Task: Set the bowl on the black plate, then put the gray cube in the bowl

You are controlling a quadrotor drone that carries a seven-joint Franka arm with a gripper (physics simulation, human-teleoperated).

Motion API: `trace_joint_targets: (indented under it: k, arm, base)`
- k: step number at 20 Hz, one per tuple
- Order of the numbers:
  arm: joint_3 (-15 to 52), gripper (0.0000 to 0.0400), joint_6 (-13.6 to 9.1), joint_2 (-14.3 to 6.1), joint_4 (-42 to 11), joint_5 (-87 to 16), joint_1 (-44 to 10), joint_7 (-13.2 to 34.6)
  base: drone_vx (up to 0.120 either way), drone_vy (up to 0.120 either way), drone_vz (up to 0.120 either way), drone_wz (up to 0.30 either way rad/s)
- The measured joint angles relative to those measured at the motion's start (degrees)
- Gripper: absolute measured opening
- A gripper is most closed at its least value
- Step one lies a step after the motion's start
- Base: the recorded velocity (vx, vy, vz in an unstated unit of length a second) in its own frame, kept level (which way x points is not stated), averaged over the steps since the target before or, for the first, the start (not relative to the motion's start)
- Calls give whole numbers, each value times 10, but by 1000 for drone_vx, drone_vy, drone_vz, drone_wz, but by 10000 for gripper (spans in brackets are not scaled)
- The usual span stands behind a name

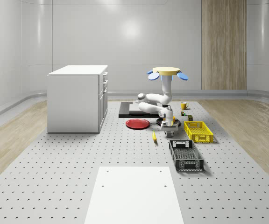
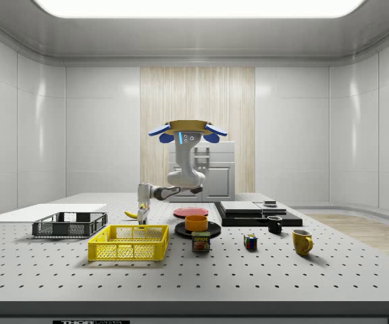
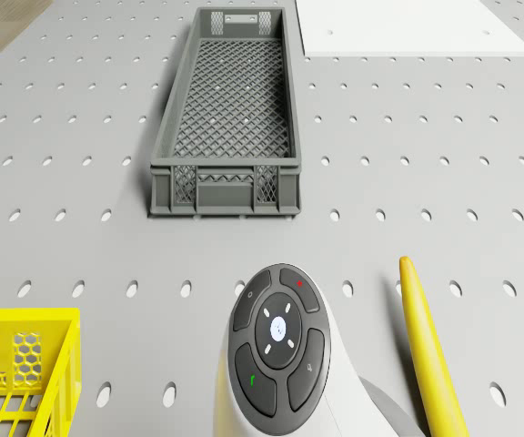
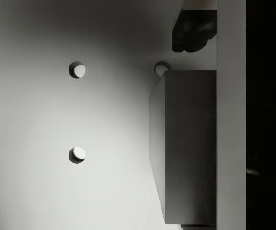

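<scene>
The end effector (image 1: pixel 168 132) hangs low over the gray perforated bench (image 1: pixel 55 186), pointing straight down. The pictures do not show whether it is released or clenched. Directly beneath it, in the wrist view, sits the gray cube (image 4: pixel 186 143), a plain block with flat faces and sharp edges. I cannot tell whether it rests on the bench or is lifted off it.

The cube looks rigid and light, with smooth sides that might slip (a judgement only). The best hold is likely across two opposite flat faces, near the middle, squarely and not on a corner.

Just beside the end effector on one side lies a banana (image 3: pixel 430 355), and on the other side stands a yellow crate (image 2: pixel 128 243). A little farther out, away from the drone, is a dark gray crate (image 3: pixel 227 118).

Back toward the drone from the end effector, the orange bowl (image 2: pixel 196 223) already sits on the black plate (image 2: pixel 213 231), so the first step appears done. The bowl looks stiff and shallow, with an open top wide enough for the cube. A red plate (image 1: pixel 138 123) lies near the black one.

The arm bends up from the end effector to the drone (image 1: pixel 167 72), which hovers above the bench, roughly over the two plates. Well beyond stands a white cabinet (image 1: pixel 76 98).
</scene>
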Motion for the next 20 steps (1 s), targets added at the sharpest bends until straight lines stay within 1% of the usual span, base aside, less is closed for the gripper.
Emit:
trace_joint_targets:
  k: [1,3,20]
  arm:
    - [0,400,0,0,0,0,0,0]
    - [0,400,-1,1,0,0,0,0]
    - [-7,400,-3,11,14,-8,-12,0]
  base:
    - [0,0,0,0]
    - [0,-80,0,0]
    - [0,0,0,0]
